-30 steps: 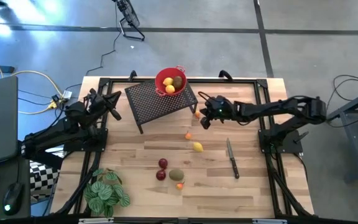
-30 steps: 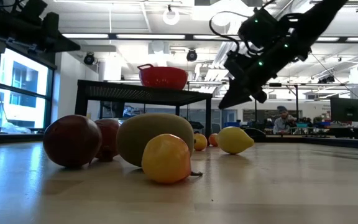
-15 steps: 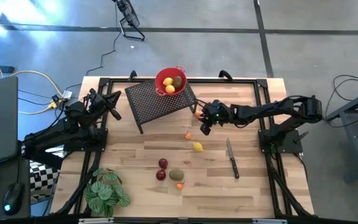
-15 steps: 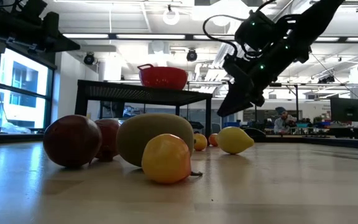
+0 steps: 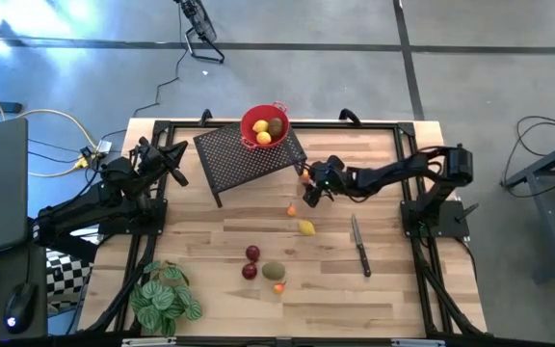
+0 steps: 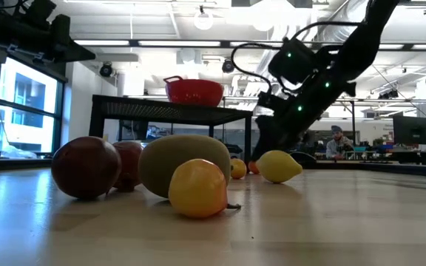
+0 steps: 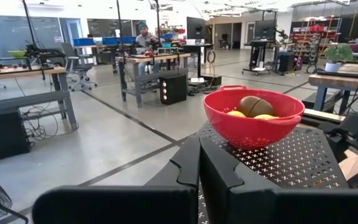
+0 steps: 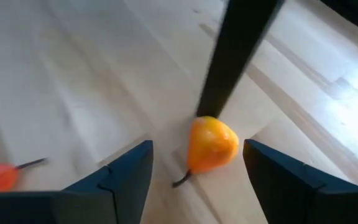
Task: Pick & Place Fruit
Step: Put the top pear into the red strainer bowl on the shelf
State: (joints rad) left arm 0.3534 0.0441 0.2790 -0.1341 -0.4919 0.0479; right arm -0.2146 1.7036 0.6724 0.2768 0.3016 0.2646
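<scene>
Tabletop orange fruit (image 8: 211, 144) between claw (image 8: 197, 171) fingers

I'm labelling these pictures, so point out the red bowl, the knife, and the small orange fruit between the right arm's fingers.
Red bowl (image 7: 253, 127): left wrist view, front wall.
Knife (image 5: 359, 246): high view, near where blade meets handle.
Small orange fruit (image 8: 212, 144): right wrist view, middle of its body.

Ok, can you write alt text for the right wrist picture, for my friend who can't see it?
A small orange fruit with a short stem lies on the pale wooden table, between the two open dark fingers of the right tool. A black leg stands just behind it.
</scene>
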